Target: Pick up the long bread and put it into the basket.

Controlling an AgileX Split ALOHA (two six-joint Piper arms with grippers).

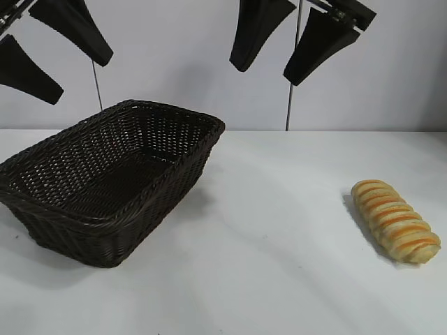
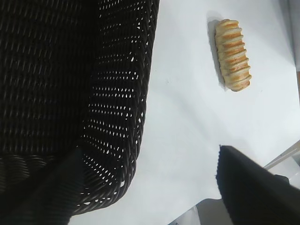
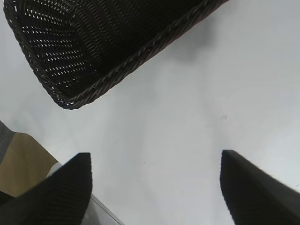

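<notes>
The long bread (image 1: 396, 220), golden-yellow with orange-brown ridges, lies on the white table at the right; the left wrist view also shows the bread (image 2: 233, 54). The dark brown woven basket (image 1: 105, 178) stands at the left with nothing in it, and appears as the basket (image 2: 70, 103) and the basket (image 3: 98, 42) in the wrist views. My left gripper (image 1: 78, 75) hangs high above the basket's near side, open and holding nothing. High above the table's front is my right gripper (image 1: 264, 75), also open and holding nothing.
The white table (image 1: 279, 265) spreads between basket and bread. Its far edge (image 1: 335, 130) meets a pale wall. A thin vertical pole (image 1: 290, 91) stands behind the right gripper, another pole (image 1: 97, 84) behind the basket.
</notes>
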